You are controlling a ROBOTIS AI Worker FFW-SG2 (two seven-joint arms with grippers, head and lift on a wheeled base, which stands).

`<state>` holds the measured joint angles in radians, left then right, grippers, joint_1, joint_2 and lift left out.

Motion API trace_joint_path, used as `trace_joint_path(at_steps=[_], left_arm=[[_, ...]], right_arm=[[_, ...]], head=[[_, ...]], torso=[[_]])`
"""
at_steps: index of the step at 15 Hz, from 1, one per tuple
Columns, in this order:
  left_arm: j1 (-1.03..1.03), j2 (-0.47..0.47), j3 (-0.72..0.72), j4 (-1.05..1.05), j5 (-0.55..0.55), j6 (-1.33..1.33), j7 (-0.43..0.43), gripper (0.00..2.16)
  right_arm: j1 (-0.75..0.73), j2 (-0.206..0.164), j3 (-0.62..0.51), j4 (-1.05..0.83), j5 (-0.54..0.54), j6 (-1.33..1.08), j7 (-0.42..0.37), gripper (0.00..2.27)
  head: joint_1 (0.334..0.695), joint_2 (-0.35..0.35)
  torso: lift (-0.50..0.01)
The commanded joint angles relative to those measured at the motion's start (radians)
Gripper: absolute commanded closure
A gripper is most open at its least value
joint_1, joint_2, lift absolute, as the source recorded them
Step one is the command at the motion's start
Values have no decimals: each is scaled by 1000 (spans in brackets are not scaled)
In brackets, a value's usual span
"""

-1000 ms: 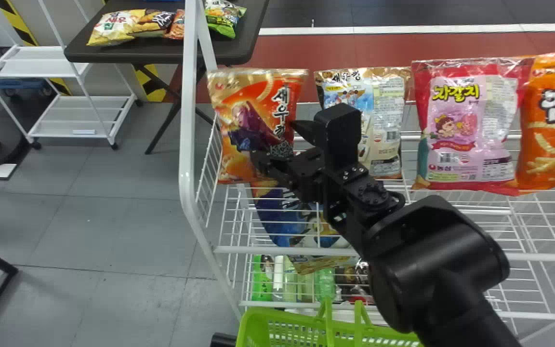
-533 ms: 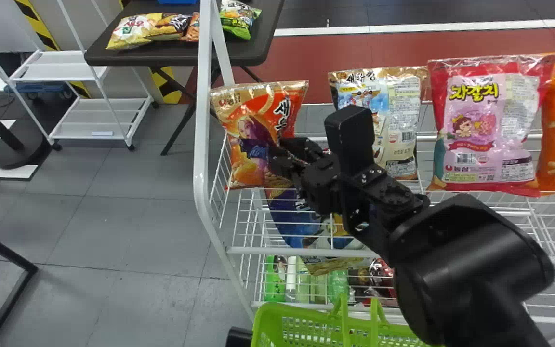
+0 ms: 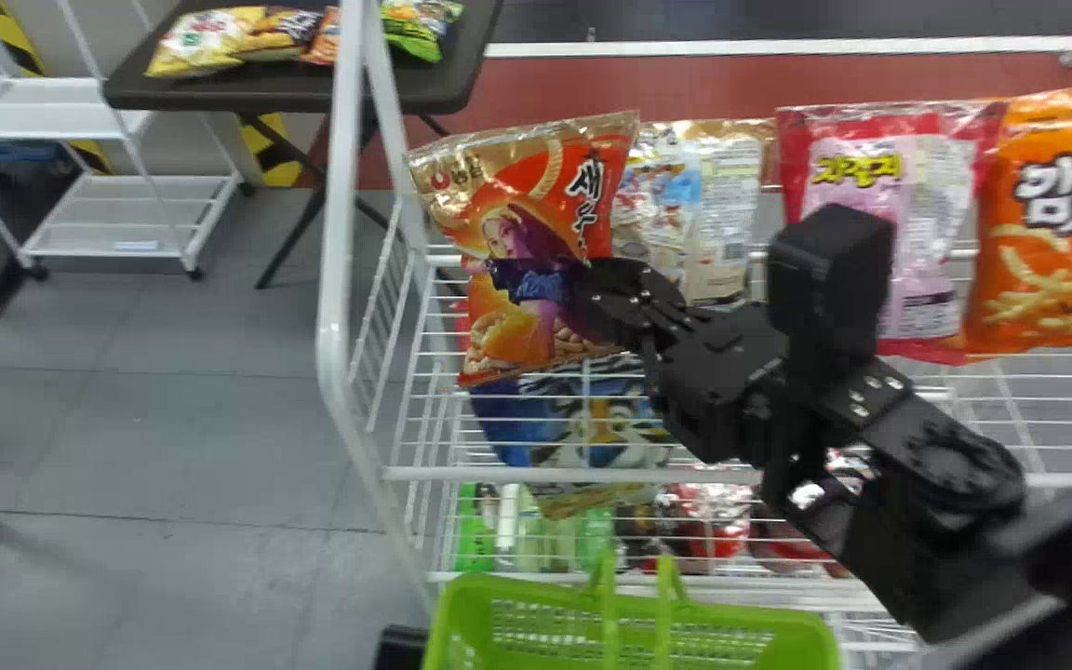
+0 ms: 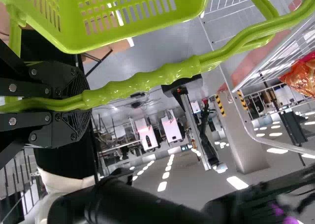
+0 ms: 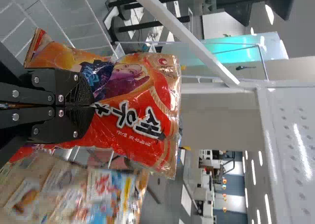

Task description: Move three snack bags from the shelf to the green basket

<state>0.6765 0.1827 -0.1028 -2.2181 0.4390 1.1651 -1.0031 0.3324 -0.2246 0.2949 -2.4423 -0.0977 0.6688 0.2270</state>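
1. Red snack bag (image 3: 517, 251) tilts at the white wire shelf's (image 3: 499, 474) left end, pinched by the right arm's fingers (image 3: 624, 293).
2. Green basket (image 3: 458, 619) sits nearer, its handle (image 4: 142, 84) clasped in the left arm's fingers (image 4: 74, 83).
3. Tan bag (image 3: 727, 209), pink bag (image 3: 945, 214) and orange bag (image 3: 1048, 270) line up rightward.

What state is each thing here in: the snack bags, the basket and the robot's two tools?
Right tool: shut on the orange-red snack bag.
Orange-red snack bag: held, tilted.
Left tool: shut on the basket handle.
Basket handle: gripped, raised.
Green basket: held by its handle.
Pink-and-red snack bag: upright on the shelf.
Orange snack bag: upright beside it.
Yellow snack bag: lying on the dark table.
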Motion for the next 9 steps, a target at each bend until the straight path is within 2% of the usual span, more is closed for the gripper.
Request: trace_joint_path(at_steps=[1,4,6,9], left_arm=[[-2,-2,2,1,0,0,0,1548],[8,-20,9,5,0,-3,-3,1548],[28,-31,20,6,-3,-40,-3,1548],[26,-46,44,5,-5,-58,-5,1548]], right_arm=[[172,-62,-145,-170,-70,18,0,2135],[338,-102,-257,-276,-76,76,-3,2135],[364,-125,-277,-300,-74,242,-3,2135],[444,-122,-306,-350,-43,444,5,2135]], head=[[695,-88],[695,-223],[695,-331],[695,-350]], torso=[[-48],[-48],[-48],[-48]])
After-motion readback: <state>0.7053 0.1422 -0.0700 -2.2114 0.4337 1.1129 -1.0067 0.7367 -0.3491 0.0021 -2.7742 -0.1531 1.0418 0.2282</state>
